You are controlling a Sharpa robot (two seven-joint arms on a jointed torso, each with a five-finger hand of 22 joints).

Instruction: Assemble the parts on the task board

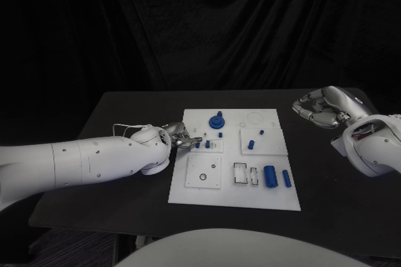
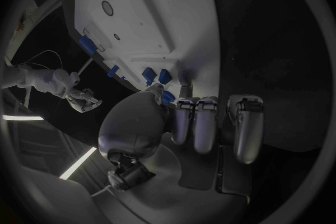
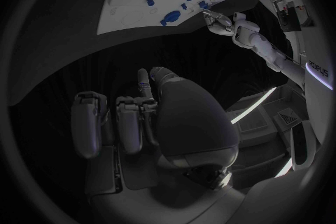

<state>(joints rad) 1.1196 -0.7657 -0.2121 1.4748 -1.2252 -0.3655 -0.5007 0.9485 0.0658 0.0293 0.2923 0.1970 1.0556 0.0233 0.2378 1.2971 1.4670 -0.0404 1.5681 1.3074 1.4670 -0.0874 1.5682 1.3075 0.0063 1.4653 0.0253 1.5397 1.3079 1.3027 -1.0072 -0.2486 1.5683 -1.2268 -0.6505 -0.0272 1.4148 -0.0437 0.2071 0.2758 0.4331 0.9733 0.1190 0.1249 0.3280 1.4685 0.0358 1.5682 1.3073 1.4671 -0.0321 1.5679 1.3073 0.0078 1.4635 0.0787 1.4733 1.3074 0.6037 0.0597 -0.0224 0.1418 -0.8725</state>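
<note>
Left robot hand: the left robot hand (image 1: pixel 177 135) lies at the 9 o'clock edge of the task board (image 1: pixel 236 191); its fingertips (image 1: pixel 197 141) seem to pinch nothing over the left middle block. In the left wrist view the fingers (image 2: pixel 196 123) are curled beside blue pieces, but I judge it holds none, though the space between them is partly hidden.

Task board: white plate in the middle of the counter (image 1: pixel 125 108). The blue gear with peg (image 1: pixel 217 121) stands at 12 o'clock. Two small blue pegs (image 1: pixel 251 143) stand right of centre. A large blue cylinder (image 1: pixel 270 176) and a thin blue pin (image 1: pixel 287 178) lie near 4 o'clock.

Step in hand: probably moving the empty hand away from the pegs standing in the block. To do it well, keep the fingers clear of the pegs and leave them standing upright.

Right robot hand: the right robot hand (image 1: pixel 321 109) hangs off the board at 2 o'clock, fingers curled in, holding nothing.
</note>
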